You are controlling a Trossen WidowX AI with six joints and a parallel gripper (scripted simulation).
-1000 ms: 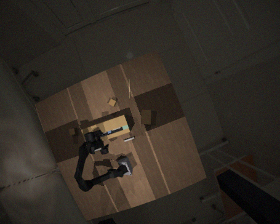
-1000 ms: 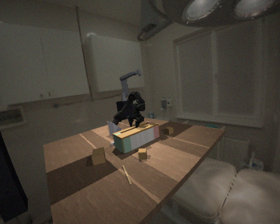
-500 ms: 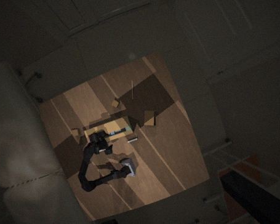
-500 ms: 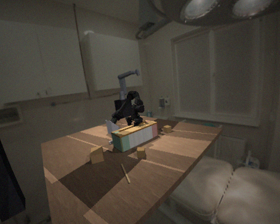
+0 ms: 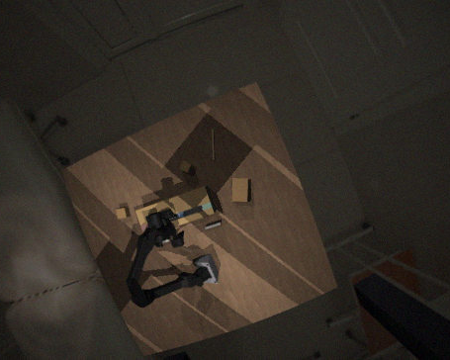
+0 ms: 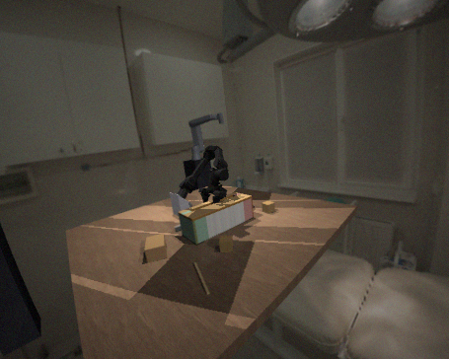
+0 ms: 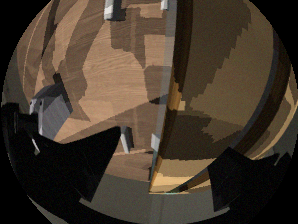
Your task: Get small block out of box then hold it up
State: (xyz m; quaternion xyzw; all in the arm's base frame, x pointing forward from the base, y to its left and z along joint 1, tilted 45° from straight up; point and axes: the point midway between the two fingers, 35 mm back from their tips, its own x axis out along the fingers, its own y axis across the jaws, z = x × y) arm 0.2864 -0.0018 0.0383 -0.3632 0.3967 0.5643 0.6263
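Tool (image 6: 213,196) wide open, empty, poised above box (image 6: 217,223) near its 9 o'clock end; target block not visibly out; extraction and lift remain.

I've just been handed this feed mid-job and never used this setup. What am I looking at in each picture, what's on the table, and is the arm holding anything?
One dark jointed arm with a two-finger gripper works on a wooden table. One picture looks straight down, one from the side, and the round one from the wrist.

The gripper hangs open and empty over the long box. Around the box lie three small blocks, a thin stick and a small white bar.
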